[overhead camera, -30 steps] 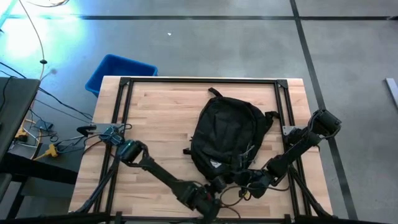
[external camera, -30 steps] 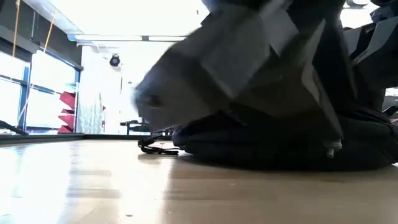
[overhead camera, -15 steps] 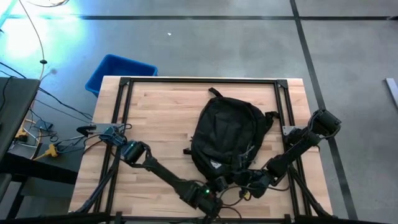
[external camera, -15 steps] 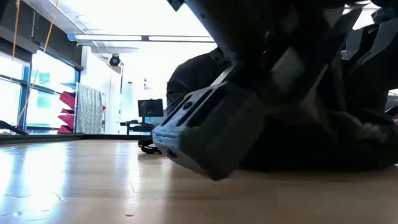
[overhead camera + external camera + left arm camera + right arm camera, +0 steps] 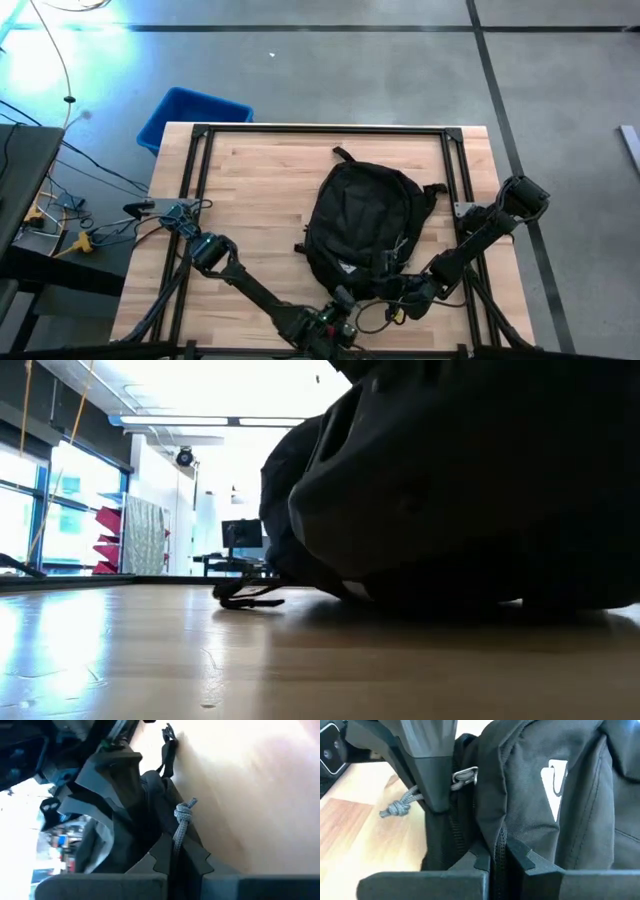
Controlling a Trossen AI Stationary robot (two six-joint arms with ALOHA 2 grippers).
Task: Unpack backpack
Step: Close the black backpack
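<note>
Backpack [image 5: 362,225], we count one, its near edge hidden under two end effectors, left [image 5: 345,300] clenched on its grey zipper cord, right on its fabric.

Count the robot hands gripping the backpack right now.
2. The left hand is shut on the grey zipper cord; the right hand is shut on fabric at the near edge of the backpack.

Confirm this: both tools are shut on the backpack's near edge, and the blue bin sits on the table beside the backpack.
Not quite. The blue bin stands on the floor beyond the table's far left corner, as the high view shows. The rest holds: left tool and right tool are both shut on the backpack.
</note>
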